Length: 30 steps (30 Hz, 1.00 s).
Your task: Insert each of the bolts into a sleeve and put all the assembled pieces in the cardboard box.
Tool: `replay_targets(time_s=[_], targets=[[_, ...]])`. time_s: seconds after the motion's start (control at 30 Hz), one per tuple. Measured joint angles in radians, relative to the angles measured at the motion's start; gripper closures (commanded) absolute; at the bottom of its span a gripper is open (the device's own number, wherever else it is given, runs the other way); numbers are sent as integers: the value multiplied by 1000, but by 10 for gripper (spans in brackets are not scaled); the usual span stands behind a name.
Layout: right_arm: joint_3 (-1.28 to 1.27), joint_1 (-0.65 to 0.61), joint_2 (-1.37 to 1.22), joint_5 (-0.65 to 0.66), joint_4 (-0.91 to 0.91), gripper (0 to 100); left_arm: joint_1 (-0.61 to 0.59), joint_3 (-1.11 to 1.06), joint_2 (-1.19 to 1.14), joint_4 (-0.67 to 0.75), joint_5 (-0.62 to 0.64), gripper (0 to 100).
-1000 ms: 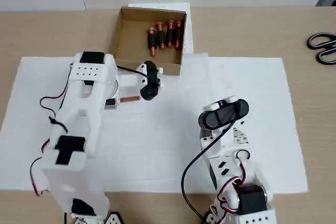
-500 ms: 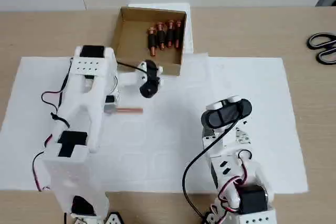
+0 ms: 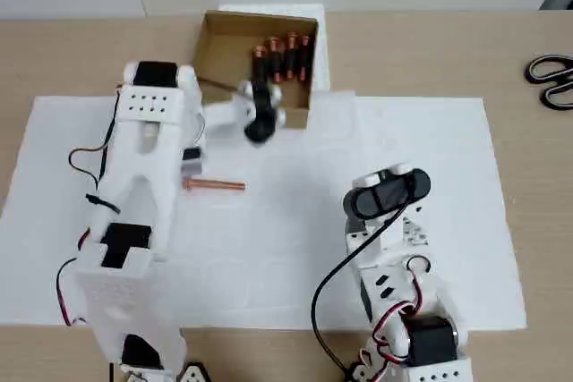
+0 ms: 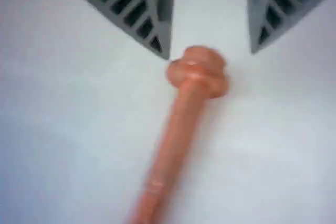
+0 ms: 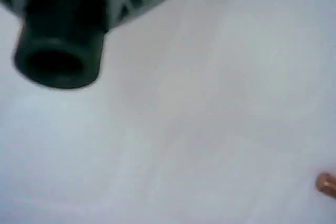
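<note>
Pale wood makes up the counter (image 3: pixel 448 51), with a white sheet (image 3: pixel 430 149) spread across it and the cardboard box (image 3: pixel 201 60) at the far edge. Four assembled pieces (image 3: pixel 282 58) already lie side by side in the box, so most of the job looks done. One bolt (image 3: pixel 215 185) lies loose on the sheet beside the left arm. The left end effector (image 4: pixel 208 45) is released, its jaws hanging on either side of the bolt's head without touching it. The right end effector (image 5: pixel 63 9) appears clenched on a black sleeve (image 5: pixel 58 45), held off the sheet with its bore showing. Joining this pair and boxing it is what remains. Scissors (image 3: pixel 551 73) lie well apart at the counter's edge, out of the way.
</note>
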<state>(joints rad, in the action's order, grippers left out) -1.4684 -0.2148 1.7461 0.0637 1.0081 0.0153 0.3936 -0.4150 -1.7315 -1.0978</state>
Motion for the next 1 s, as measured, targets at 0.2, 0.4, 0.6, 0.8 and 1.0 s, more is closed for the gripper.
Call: replay_targets(time_s=[0.2,0.4,0.6,0.8,1.0], targets=[[-64,0,0,0,-9,994,-3,86,0,-2,773,903],[-84,0,0,0,-44,994,-20,89,0,-2,1663,903],[-84,2,0,0,-46,994,-18,89,0,-2,2120,900],[-84,9,0,0,-46,994,20,-15,0,-2,2314,898],[-84,32,0,0,-46,994,51,-95,0,-2,2372,776]])
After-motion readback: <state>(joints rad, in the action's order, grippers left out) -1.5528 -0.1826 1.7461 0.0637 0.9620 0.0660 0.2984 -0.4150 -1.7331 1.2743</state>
